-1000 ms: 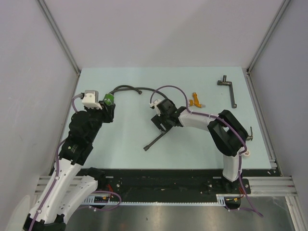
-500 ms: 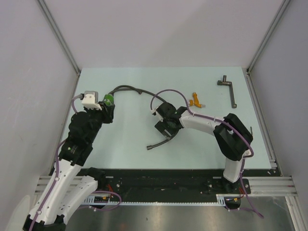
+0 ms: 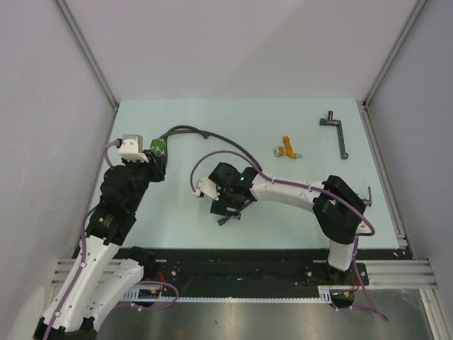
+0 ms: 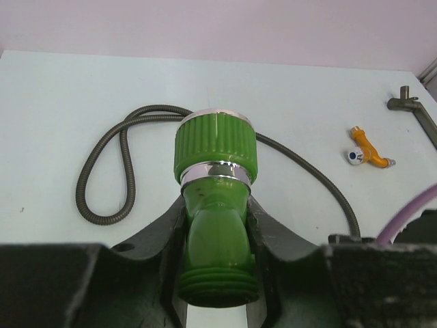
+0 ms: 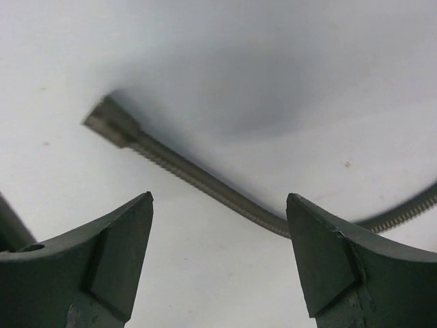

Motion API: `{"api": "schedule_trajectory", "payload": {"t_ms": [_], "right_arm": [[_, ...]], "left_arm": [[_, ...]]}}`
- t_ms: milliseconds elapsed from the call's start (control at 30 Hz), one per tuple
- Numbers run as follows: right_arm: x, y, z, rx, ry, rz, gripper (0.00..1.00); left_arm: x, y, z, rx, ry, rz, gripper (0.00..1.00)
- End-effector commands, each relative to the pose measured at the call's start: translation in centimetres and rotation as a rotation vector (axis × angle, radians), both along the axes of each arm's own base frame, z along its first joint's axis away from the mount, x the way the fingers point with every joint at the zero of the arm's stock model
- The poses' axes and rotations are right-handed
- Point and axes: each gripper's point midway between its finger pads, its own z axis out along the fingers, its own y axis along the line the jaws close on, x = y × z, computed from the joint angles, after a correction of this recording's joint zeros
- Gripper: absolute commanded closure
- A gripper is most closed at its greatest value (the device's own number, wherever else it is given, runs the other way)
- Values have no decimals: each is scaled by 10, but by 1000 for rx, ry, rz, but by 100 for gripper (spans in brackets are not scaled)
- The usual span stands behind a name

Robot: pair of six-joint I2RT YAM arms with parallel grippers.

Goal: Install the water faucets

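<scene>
Table, green faucet in left claw

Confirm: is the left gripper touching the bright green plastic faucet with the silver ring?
Touching. Left wrist view: the left gripper has its black fingers pressed on both sides of the green faucet, no gap.

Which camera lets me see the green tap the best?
The left wrist camera. There the green tap fills the middle, gripped by the left pincer. The top camera shows it only as a tiny green spot. The right wrist camera shows none of it, just the hose.
</scene>
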Motion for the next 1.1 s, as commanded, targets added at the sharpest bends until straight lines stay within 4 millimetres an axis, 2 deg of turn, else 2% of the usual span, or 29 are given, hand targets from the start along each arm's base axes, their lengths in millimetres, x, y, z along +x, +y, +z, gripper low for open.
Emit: {"api": "schedule_trajectory", "payload": {"t_ms": [0, 100, 267, 300, 467, 933, 1033, 1067], "right_arm": [[-33, 16, -2, -46, 45, 212, 18], [-44, 27, -6, -45, 57, 263, 20], [-46, 43, -17, -63, 41, 304, 34], [-47, 46, -22, -70, 47, 313, 39], [-48, 51, -35, -92, 62, 328, 50], [-55, 56, -48, -94, 122, 351, 60], [-56, 57, -48, -91, 130, 351, 69], [-58, 59, -45, -81, 137, 355, 80]], "left_arm": [[1, 5, 13, 9, -54, 19, 99], [1, 5, 13, 8, -56, 19, 99], [0, 4, 15, 3, -61, 16, 99], [0, 5, 14, 4, -58, 16, 99], [-1, 4, 14, 1, -61, 12, 99], [-2, 2, 15, 0, -64, 4, 99], [-2, 1, 15, -1, -64, 1, 99], [-2, 1, 15, -1, -64, 1, 99]]}}
